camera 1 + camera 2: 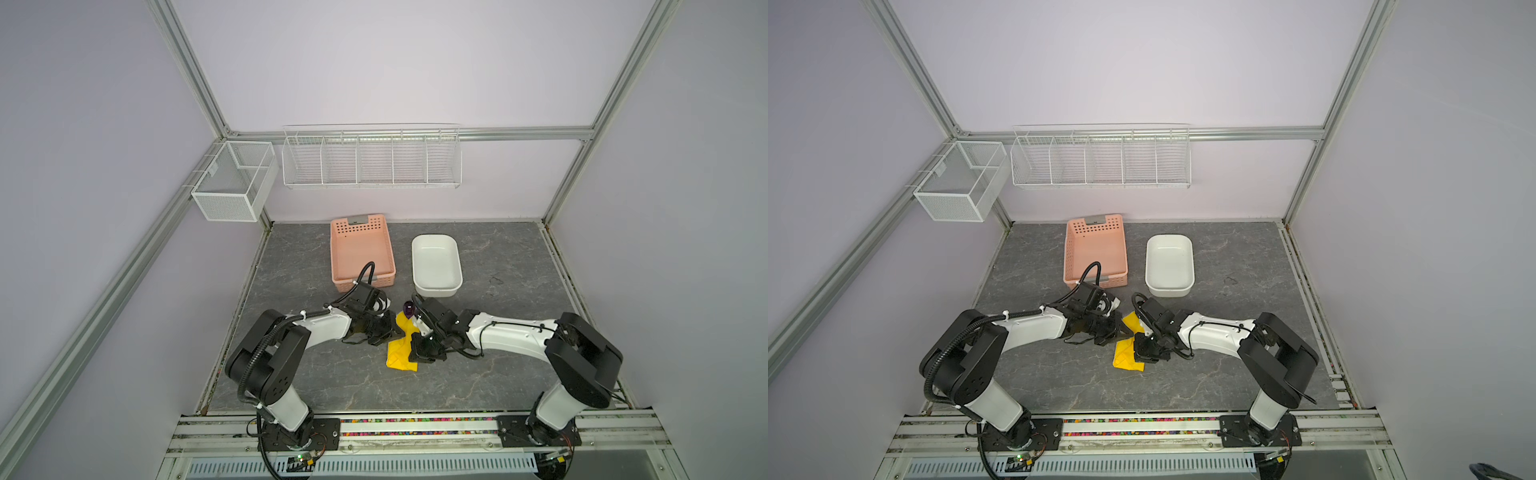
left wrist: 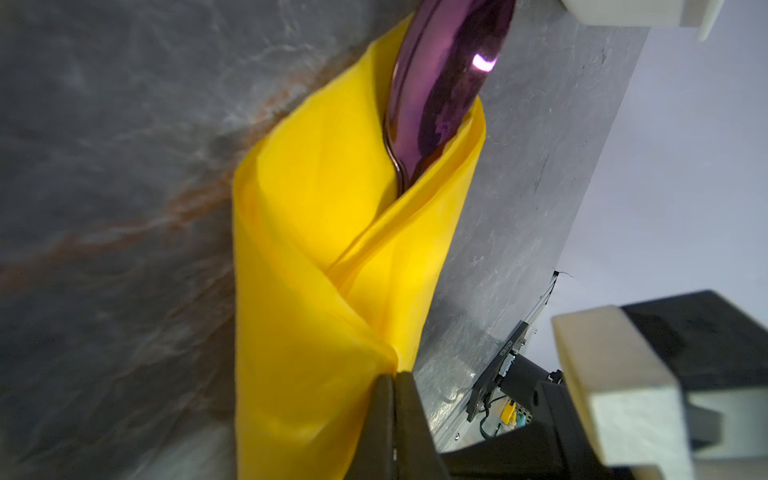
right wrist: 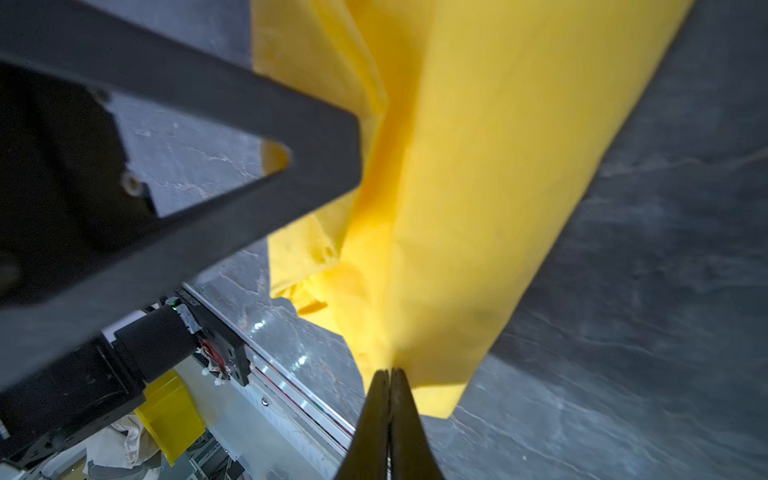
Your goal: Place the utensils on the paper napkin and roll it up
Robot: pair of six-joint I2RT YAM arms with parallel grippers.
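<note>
Rolling is under way. The paper napkin (image 1: 399,356), mid-counter (image 1: 498,353) between the arms, is wrapped around the spoon (image 2: 440,91), whose purple bowl pokes out. The left gripper (image 2: 393,380) and right gripper (image 3: 390,374) each have their jaws clenched on a napkin fold. The next move probably calls for tightening the roll gently, since thin paper tears.

Napkin (image 2: 316,257): matt paper; spoon (image 2: 440,83): glossy, smooth mtl.

Pink perforated basket (image 1: 362,253) sits toward the back of the grey marbled desk (image 1: 498,257), with a white oblong tub (image 1: 436,262) just beside it on the right. A white wire rack (image 1: 372,160) hangs on the wall behind the basket, and there's a mesh box (image 1: 232,183) up to the basket's left.
</note>
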